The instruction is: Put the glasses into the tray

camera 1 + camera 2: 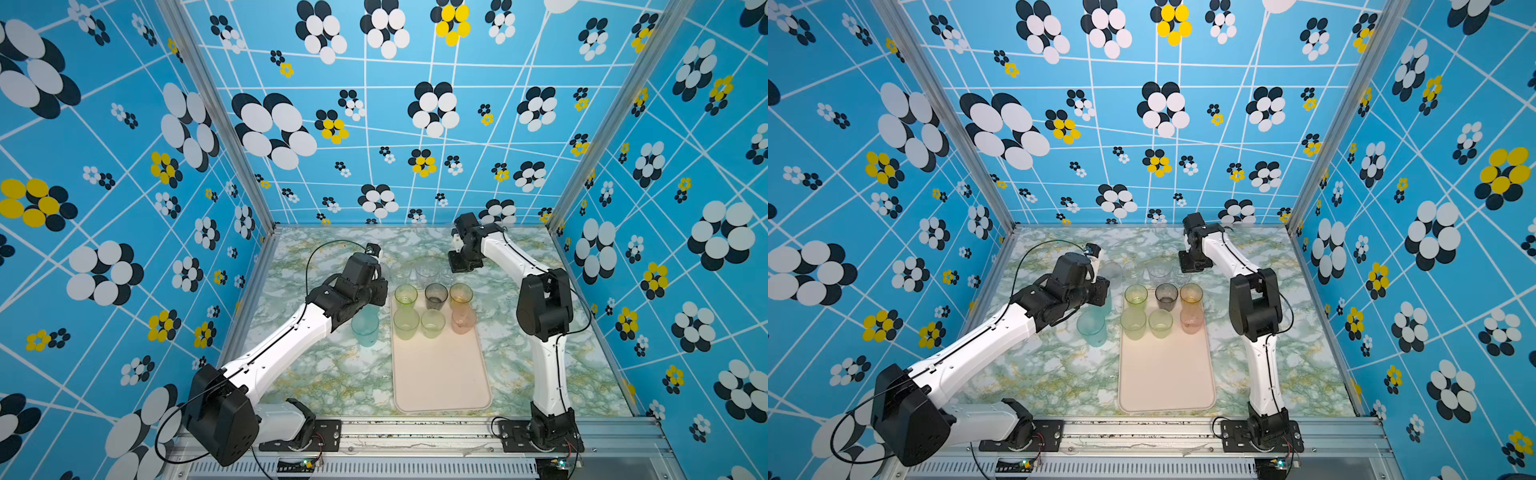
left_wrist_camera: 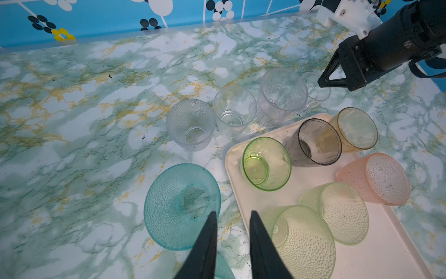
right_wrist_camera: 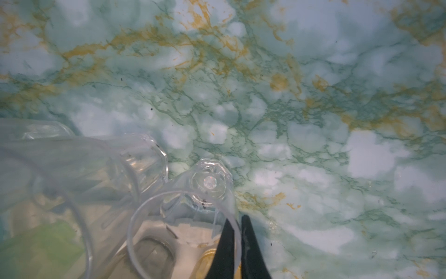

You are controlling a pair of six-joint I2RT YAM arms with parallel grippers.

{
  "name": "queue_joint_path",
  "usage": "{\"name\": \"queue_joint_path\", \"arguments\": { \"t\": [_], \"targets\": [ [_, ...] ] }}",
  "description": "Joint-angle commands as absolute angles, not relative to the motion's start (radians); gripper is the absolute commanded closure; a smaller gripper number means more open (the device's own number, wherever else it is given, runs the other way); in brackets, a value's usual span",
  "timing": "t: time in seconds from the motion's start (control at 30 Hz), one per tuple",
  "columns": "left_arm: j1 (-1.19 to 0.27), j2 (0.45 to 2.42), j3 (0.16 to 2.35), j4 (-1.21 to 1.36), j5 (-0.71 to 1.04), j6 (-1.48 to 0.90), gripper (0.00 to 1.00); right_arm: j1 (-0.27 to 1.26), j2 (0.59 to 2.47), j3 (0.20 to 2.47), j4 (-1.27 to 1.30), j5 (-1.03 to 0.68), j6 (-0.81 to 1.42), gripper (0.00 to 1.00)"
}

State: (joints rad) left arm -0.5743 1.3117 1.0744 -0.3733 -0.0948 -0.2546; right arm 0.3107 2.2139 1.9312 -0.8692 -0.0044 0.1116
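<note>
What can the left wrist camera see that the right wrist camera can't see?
Only the left wrist view: the left gripper, open near a teal glass, a pink glass and the blue flowered wall. Only the right wrist view: a close view of the right gripper's tips shut on the rim of the small clear glass. Both: the marble table, the big clear glass, that small glass, and the tray, sharp in the left wrist view, a blurry cream patch in the right.
</note>
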Motion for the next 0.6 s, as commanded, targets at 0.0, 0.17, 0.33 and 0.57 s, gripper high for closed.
{"name": "queue_joint_path", "arguments": {
  "t": [0.0, 0.17, 0.33, 0.57],
  "targets": [
    [-0.565, 1.301, 1.058, -0.39, -0.101, -0.253, 0.74, 0.301, 2.132, 1.863, -0.807, 0.042, 0.118, 0.95],
    [-0.563, 1.301, 1.054, -0.39, -0.1, -0.25, 0.74, 0.298, 2.011, 1.759, -0.713, 0.072, 0.123, 1.0],
    [-0.56, 1.29, 1.048, -0.391, -0.103, -0.248, 0.74, 0.296, 1.867, 1.672, -0.656, 0.11, 0.119, 1.0],
    [-0.543, 1.264, 1.044, -0.409, -0.106, -0.239, 0.74, 0.316, 1.624, 1.561, -0.724, 0.053, 0.093, 1.0]
  ]
}}
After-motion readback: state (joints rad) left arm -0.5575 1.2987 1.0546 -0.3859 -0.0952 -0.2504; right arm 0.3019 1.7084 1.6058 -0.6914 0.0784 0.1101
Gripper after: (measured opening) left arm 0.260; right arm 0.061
